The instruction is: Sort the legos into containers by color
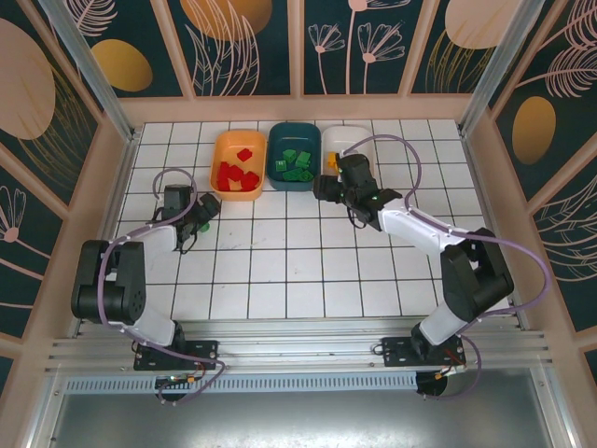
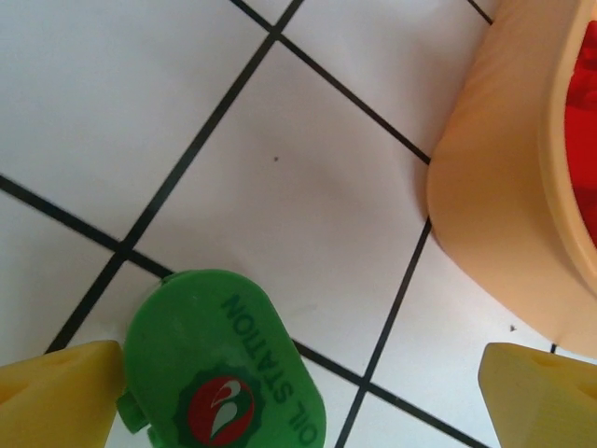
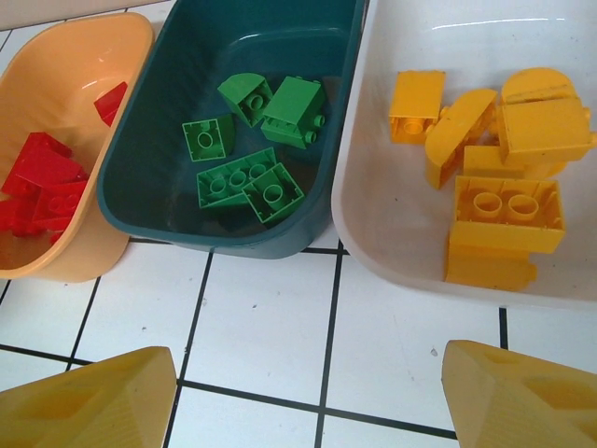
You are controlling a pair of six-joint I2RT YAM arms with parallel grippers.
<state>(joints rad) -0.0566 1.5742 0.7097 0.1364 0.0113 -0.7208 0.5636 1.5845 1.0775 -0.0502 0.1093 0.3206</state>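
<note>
Green on the far left, folks: one rounded green piece (image 2: 224,369) with an oil-station sticker lies on the white tiled table (image 2: 308,177), outside every tray. The left gripper (image 2: 298,406) hangs right over it with its jaws spread wide, the piece between the fingertips and close against the left one (whether it touches, I cannot tell). Nothing is gripped. Just beside it sits the orange tray (image 3: 79,257), holding red bricks (image 3: 42,173) and nothing else that I can make out. Next along, the dark teal tray (image 3: 224,238) has its green bricks (image 3: 247,177) in a loose cluster, all one colour. Then the white tray (image 3: 392,257), piled with yellow-orange bricks (image 3: 504,187). Over on the right, the right gripper (image 3: 312,401) hovers at the near edge of the teal and white trays, jaws wide and empty. My read: the sorting is nearly finished, and that lone green piece is the only loose one I can spot. It looks like the last job, a pick off the tiles and a carry past the orange tray into the teal one.
</note>
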